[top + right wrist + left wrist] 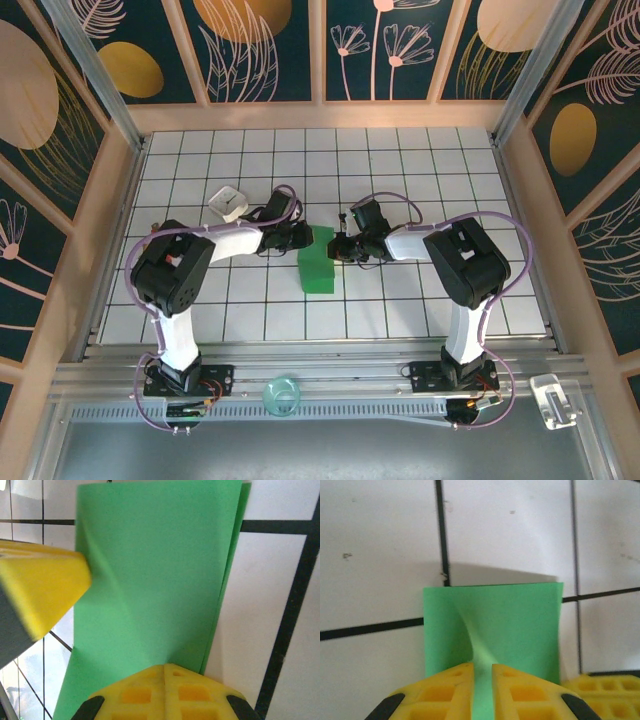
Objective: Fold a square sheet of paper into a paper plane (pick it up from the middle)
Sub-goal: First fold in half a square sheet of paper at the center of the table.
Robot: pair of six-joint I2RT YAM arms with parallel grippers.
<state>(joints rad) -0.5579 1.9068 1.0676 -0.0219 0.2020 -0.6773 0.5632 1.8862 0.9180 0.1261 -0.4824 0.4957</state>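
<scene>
Though the folding is under way, it looks far from finished. On the white-tiled table (pixel 430 300), the square sheet of paper (pixel 319 262) lies near the middle, between the two arms. It reads as a narrow strip rather than a square. It is doubled over lengthwise, and in the right wrist view a second layer peeps out along one long edge. I judge that this first half-fold is the only step in place. No corner is turned in to make a nose, no wings are bent down, and nothing pointed shows anywhere on the green. The whole dart shape is therefore left to do.

The left hand (pixel 482 666) is over the sheet near one short end. Its yellow fingers stand almost together with green paper running up between them, and a soft ridge rises from the sheet into that narrow gap.

The right hand (pixel 165 667) is clenched, its pads meeting with no gap, and its tip sits near the same end of the strip. I cannot tell whether it nips a layer or only presses on the paper.

A small white box (pixel 228 201) sits well apart, behind the left arm.
</scene>
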